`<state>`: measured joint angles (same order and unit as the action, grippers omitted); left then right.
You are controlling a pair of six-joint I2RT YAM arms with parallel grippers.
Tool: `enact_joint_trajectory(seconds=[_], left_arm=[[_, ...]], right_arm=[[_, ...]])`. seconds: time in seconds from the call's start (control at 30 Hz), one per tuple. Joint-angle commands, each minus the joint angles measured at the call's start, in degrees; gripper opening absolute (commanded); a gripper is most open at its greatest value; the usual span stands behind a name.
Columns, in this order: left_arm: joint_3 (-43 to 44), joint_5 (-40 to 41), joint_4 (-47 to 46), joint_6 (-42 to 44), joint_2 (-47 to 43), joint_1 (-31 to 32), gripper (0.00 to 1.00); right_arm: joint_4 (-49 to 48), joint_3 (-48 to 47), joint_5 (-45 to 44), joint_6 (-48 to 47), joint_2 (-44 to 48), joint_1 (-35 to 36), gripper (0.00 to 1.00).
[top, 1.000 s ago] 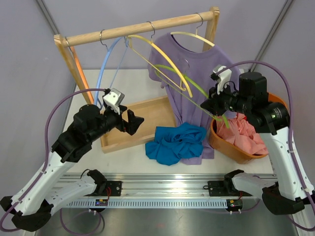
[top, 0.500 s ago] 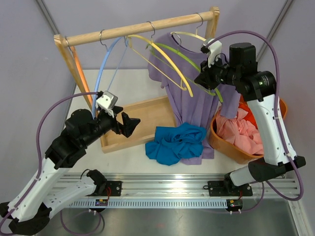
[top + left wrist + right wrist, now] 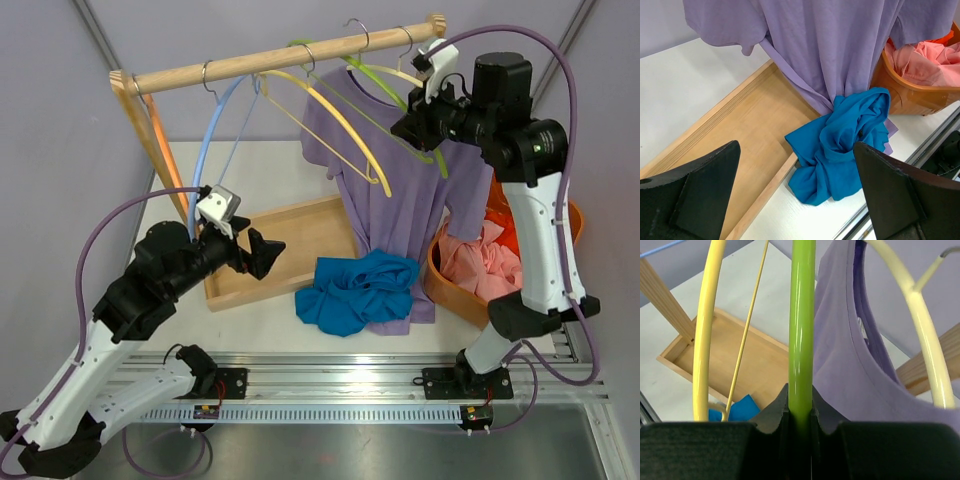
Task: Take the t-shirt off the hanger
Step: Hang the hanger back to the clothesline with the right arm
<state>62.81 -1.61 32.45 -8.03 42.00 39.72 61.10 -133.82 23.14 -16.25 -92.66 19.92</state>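
1. Up on the wooden rail (image 3: 250, 65), the purple t-shirt (image 3: 400, 190) hangs on a cream hanger (image 3: 920, 325). Its hem meets the blue cloth (image 3: 355, 290), the orange basket (image 3: 450, 295) crowds its right, and white table (image 3: 270, 170) shows on its left.
2. Right gripper (image 3: 412, 128) is clamped on the green hanger (image 3: 802, 315).
3. Left gripper (image 3: 270, 254) is spread wide over the tray (image 3: 300, 225), holding nothing.

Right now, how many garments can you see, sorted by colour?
Purple: 1, the t-shirt, hanging
Blue: 1, the blue garment, bunched on the table
Pink: 1, the pink garment, in the orange basket
Total: 3. An orange-red bit behind the pink one may be a fourth garment; I cannot tell.
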Motion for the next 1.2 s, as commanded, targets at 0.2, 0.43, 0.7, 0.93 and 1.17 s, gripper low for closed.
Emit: enact_joint_trajectory(seconds=[0.2,0.43,0.7,0.93,1.17], left_arm=[[-4.7,-12.8,-6.8,1.2,3.4,0.0,0.99],[-8.8,-17.6,-10.8,4.1,6.3,2.1,0.99],[-8.8,-12.9,-16.1,7.6,14.9,11.2,0.99],[-9.9,-6.3,-25.1,7.7,28.1,17.7,0.99],[-6.2,-0.9,-28.1,9.3,41.4,19.7,0.99]], right_arm=[[2.1,-4.7,4.0,4.9,-6.7,0.7,0.0],[2.4,1.0,4.1,3.5,-3.4,1.8,0.0],[2.3,0.9,6.3,2.2,-2.2,2.6,0.16],[3.5,4.3,2.5,-4.1,4.4,2.1,0.8],[3.9,17.6,3.3,-4.3,13.1,-4.4,0.93]])
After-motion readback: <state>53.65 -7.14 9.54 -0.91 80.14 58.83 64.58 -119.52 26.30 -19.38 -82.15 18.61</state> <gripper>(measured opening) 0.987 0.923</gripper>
